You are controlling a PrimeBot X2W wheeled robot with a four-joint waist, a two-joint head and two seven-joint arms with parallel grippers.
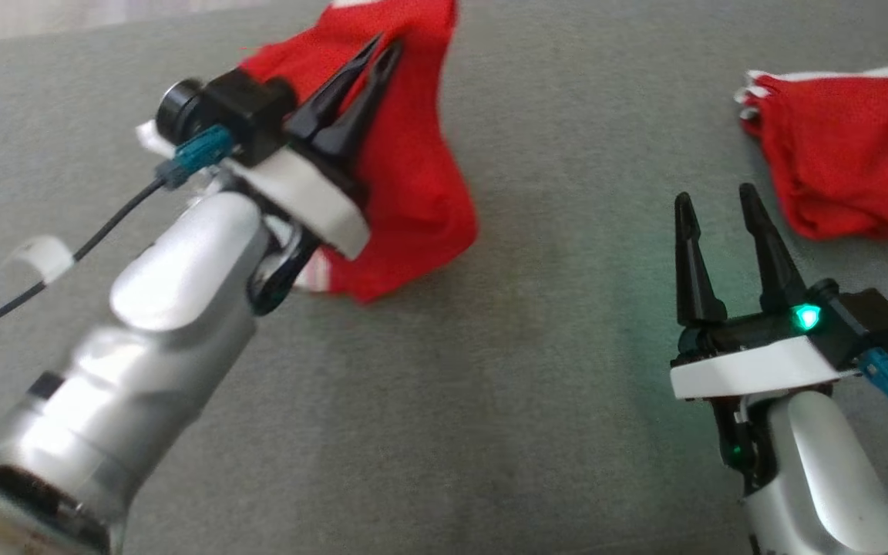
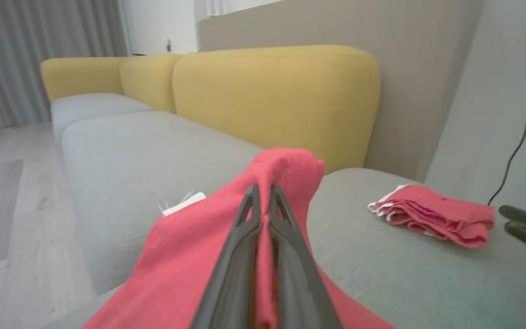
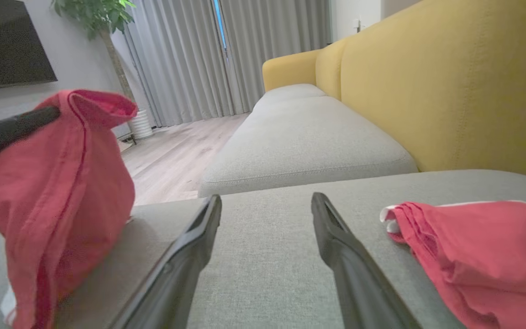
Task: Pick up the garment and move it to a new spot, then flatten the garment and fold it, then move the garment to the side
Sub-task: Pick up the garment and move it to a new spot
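Head view: garment (image 1: 413, 173) in left gripper (image 1: 386, 45)

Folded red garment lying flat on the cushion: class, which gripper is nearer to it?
Right. The right gripper stands open close beside the folded garment, not touching it. The left gripper is far across the cushion, shut on the other red garment.

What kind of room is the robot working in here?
Most likely a home living room: a long sofa with grey seat cushions and yellow backrests, floor-length grey curtains, and a dark flat screen mounted on the wall.
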